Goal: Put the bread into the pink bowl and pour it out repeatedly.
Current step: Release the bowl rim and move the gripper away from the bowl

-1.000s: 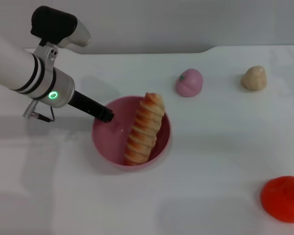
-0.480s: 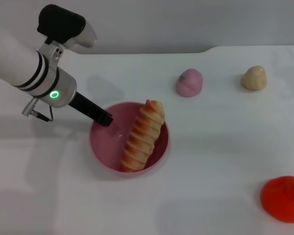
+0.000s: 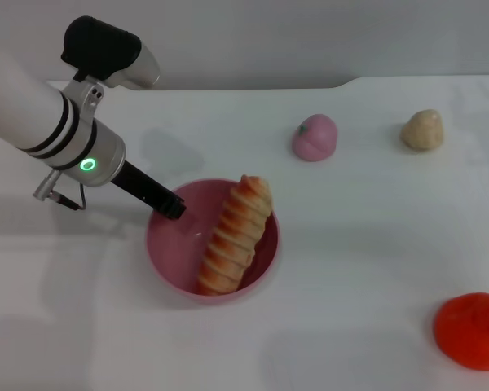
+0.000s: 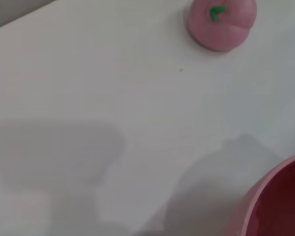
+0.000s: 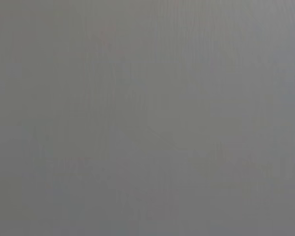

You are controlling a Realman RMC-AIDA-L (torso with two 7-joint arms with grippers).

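Progress: the bread (image 3: pixel 232 236) lies inside the pink bowl (image 3: pixel 167 248), so the putting-in half of this round looks done; the pouring-out is what I judge to be left, and the task asks for the cycle again after that.
Bread: striped side up, slanting across the bowl, one end down near the bowl's near wall and the other propped on the far rim and poking a little above it.
Pink bowl: standing on the white surface (image 3: pixel 359 236), possibly tipped a little, though I cannot tell for sure; a slice of its rim also shows in the left wrist view.
Left pincer (image 3: pixel 172 205): its dark tip meets the bowl's rim on the side away from the bread, and appears to be gripping that rim; the fingers read as drawn narrow there, with the rim hiding the contact itself.
Bread relative to pincer: apart from it, across the bowl's hollow, not touching.
Right pincer: not visible in any view.
Other things, placed from the bowl: a small pink peach toy (image 3: pixel 314 137) beyond it, a beige lump (image 3: pixel 423 129) farther off beyond the peach, an orange-red round thing (image 3: pixel 473 330) well apart on the near side opposite the arm.
Next step, as judged: tilt the bowl by its gripped rim until the bread slides out.
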